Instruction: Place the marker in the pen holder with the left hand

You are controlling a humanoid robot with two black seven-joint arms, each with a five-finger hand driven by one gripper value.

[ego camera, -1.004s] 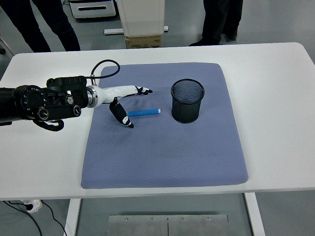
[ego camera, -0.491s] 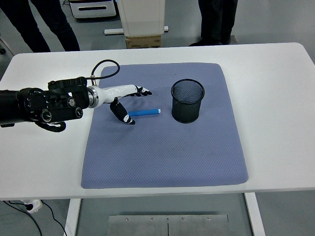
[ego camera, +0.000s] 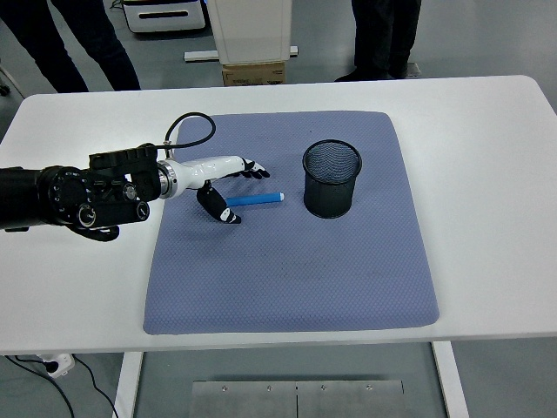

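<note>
The left hand point(ego camera: 228, 180), glossy white with black-tipped fingers point(ego camera: 258, 171), is hovering over a dimpled blue-grey mat point(ego camera: 287, 261) on the smooth white desk point(ego camera: 487, 174); its fingers are spread and released, gripping nothing. The slim blue marker point(ego camera: 256, 199) is lying flat just beside the thumb, left of the cylindrical black mesh holder point(ego camera: 331, 179).

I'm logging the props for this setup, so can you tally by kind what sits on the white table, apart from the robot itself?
Blue marker: 1
Black mesh pen holder: 1
Blue-grey mat: 1
Total: 3
The marker lies on the mat beside the left hand, not yet in the holder.
</note>
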